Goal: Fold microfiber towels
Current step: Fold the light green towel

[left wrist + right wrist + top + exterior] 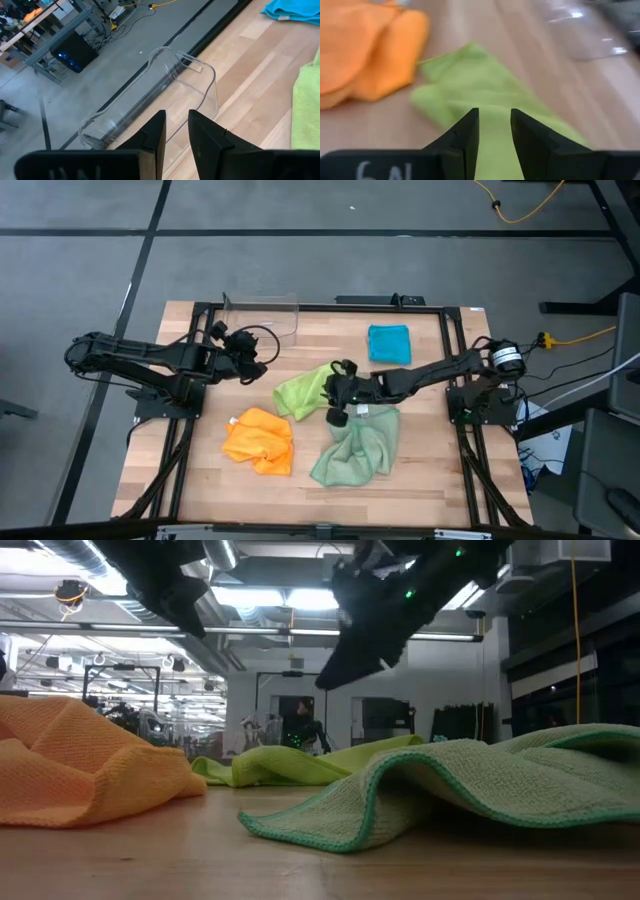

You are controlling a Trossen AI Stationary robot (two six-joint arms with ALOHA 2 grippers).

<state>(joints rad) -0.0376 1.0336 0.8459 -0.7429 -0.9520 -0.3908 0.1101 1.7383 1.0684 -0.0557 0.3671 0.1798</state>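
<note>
Your right claw [335,393] hangs over the lime green towel [302,390] at the middle of the table [430,480], its fingers [465,131] a narrow gap apart with nothing between them; your left claw [262,360] waits near the clear plastic bin [262,313], fingers likewise slightly apart and gripping nothing. The orange towel [259,441] and the pale sage green towel [358,448] lie crumpled nearer the front edge. The teal blue towel [388,343] sits folded at the far side.

Wooden table [200,480] carries: clear plastic bin [262,320] beside left gripper [252,366]; lime green towel [303,392] under right gripper [333,387]; orange towel [259,440], sage towel [356,450], teal towel [389,343] nearby.
</note>
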